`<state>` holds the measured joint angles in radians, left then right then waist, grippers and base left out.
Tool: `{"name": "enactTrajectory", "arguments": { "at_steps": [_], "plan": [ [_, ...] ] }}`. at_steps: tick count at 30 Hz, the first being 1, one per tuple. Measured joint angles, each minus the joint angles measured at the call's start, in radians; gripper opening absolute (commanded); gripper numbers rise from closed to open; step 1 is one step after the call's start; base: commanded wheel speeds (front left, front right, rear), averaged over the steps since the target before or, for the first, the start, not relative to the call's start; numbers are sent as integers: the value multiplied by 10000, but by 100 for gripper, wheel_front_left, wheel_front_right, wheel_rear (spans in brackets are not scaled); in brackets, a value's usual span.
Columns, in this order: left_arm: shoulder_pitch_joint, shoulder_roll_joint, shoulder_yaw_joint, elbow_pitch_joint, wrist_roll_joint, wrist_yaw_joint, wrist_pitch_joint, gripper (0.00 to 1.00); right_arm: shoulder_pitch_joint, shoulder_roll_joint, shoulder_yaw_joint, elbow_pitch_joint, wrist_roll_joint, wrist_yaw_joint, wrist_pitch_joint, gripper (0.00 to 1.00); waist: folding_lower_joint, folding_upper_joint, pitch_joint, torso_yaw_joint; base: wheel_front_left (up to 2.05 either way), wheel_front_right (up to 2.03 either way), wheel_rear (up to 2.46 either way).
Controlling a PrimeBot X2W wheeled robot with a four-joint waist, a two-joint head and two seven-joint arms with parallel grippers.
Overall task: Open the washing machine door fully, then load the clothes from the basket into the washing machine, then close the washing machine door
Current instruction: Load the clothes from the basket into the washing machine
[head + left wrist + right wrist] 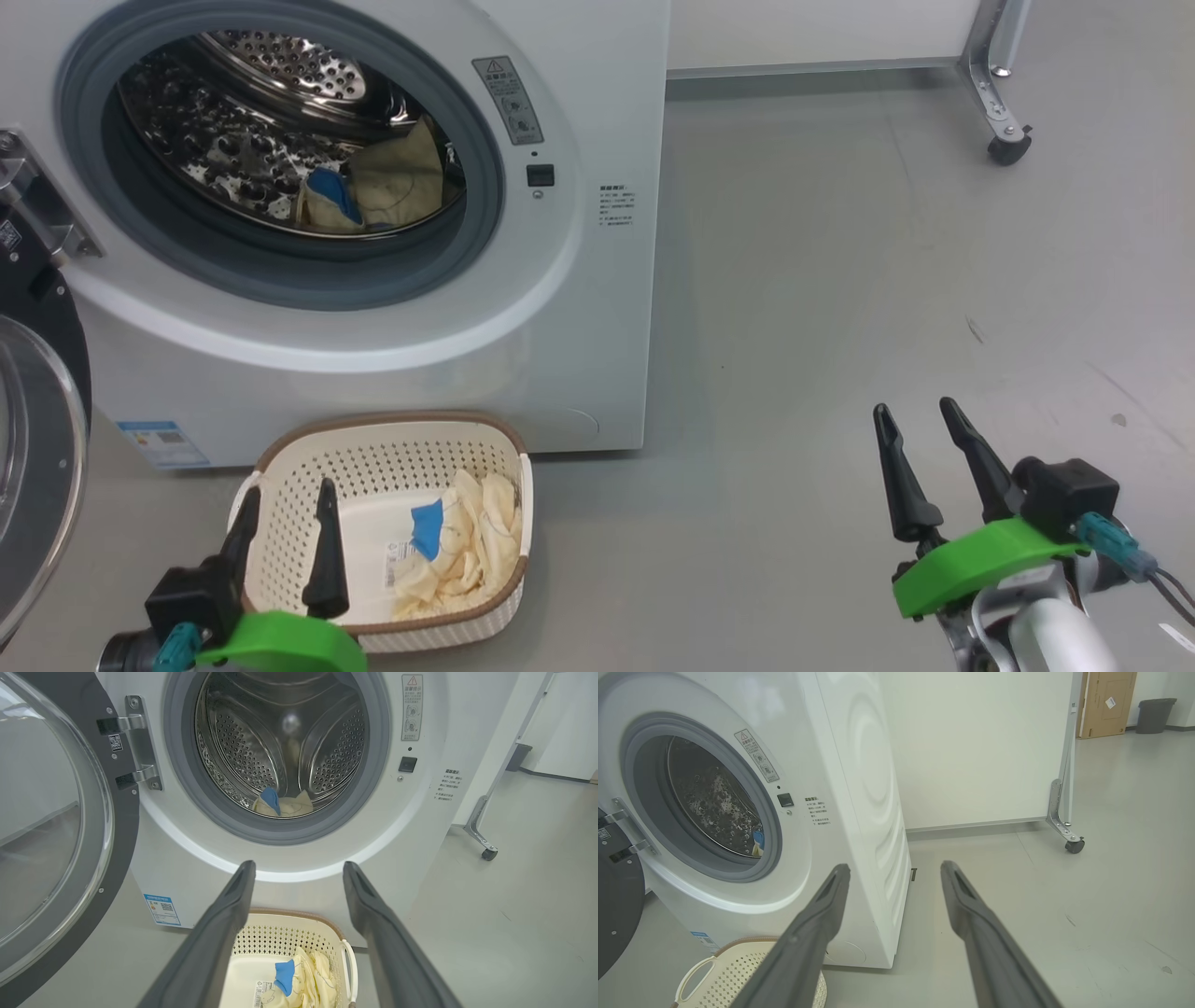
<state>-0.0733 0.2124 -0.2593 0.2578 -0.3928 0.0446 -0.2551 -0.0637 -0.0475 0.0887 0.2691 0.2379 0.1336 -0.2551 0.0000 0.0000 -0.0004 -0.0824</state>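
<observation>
The white washing machine (579, 308) stands with its door (37, 439) swung wide to the left. One cream garment with a blue patch (373, 191) lies in the steel drum (285, 756). The cream basket (373, 457) sits on the floor before the machine, holding another cream garment (467, 546) with a blue patch. My left gripper (288, 504) hovers open over the basket's near left side, empty. My right gripper (917, 418) stands open over bare floor to the right, empty. The left wrist view shows the garment (308, 975) in the basket (280, 935) between my fingers.
A white partition on a wheeled metal foot (1004, 140) stands at the back right. Grey floor (840, 327) spreads to the right of the machine. A brown door and a dark bin (1155, 714) stand far off in the right wrist view.
</observation>
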Motion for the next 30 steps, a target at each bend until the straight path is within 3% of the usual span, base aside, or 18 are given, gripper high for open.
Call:
{"name": "enactTrajectory", "arguments": {
  "at_steps": [15,30],
  "plan": [
    [-106,-136,63,349,311,-276,0,100,-6,0,-19,-42,0,0,0,100,0,0,605,-89,0,0,0],
    [-2103,-104,-48,1327,226,-709,456,100,-893,2,-10,-353,65,0,-2,100,2,0,2768,-389,0,0,0]
  ]
}}
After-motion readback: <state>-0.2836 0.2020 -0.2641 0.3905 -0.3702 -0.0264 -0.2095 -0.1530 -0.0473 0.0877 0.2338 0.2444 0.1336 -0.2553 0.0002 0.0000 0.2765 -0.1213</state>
